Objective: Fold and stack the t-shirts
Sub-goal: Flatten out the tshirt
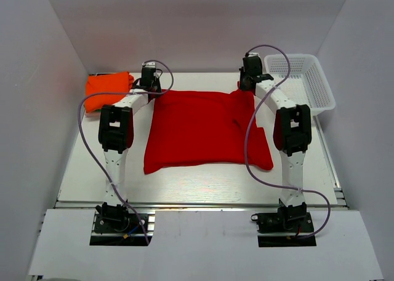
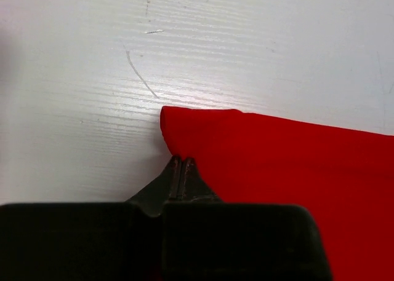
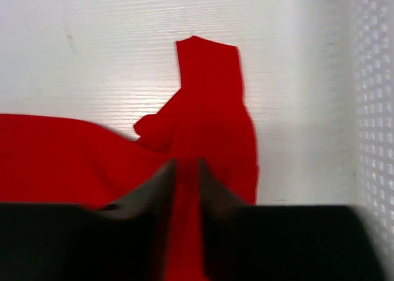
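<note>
The red t-shirt lies spread flat across the middle of the table. My left gripper is at its far left corner; in the left wrist view the gripper is shut, pinching the edge of the red cloth. My right gripper is at the far right corner; in the right wrist view the gripper is slightly open, with the red cloth between its fingers, with a sleeve sticking out beyond. A folded orange t-shirt lies at the far left. No green shirt is in view.
A white mesh basket stands at the far right, its wall showing in the right wrist view. White walls enclose the table on the left, back and right. Purple cables loop from both arms.
</note>
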Robot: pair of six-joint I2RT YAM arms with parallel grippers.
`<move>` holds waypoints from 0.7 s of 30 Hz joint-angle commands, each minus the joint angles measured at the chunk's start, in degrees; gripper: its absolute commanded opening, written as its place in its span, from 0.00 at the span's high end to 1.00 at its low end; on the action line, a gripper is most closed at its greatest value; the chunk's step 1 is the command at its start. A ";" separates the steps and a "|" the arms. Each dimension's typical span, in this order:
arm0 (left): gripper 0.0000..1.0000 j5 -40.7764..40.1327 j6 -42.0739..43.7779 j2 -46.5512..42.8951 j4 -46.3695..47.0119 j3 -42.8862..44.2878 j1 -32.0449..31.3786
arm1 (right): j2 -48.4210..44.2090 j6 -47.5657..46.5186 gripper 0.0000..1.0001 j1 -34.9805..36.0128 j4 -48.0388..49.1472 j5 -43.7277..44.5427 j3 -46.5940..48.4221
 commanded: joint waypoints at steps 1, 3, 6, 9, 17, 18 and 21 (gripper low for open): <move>1.00 0.72 0.68 -4.55 1.14 0.15 0.07 | -1.25 -1.78 0.65 0.00 2.00 -5.91 0.23; 1.00 1.25 0.68 -4.55 1.14 0.15 0.07 | -0.28 -1.52 0.61 0.00 1.57 -6.63 0.59; 1.00 1.87 0.68 -4.03 1.14 0.15 0.07 | 1.21 -1.43 0.32 0.00 0.68 -7.33 2.78; 1.00 1.87 0.68 -4.03 1.14 0.15 0.07 | 3.23 -1.69 0.12 0.18 -0.37 -7.16 4.36; 1.00 1.87 0.68 -3.50 1.14 -0.38 0.07 | 6.66 -1.34 0.44 0.27 -1.95 -7.42 6.03; 1.00 1.87 0.68 -3.50 1.14 -0.38 0.07 | 6.75 -1.08 0.46 0.09 -2.48 -6.72 6.30; 1.00 1.34 0.68 -3.50 1.14 0.23 0.07 | 6.15 -0.55 0.97 0.00 -3.88 -3.40 5.34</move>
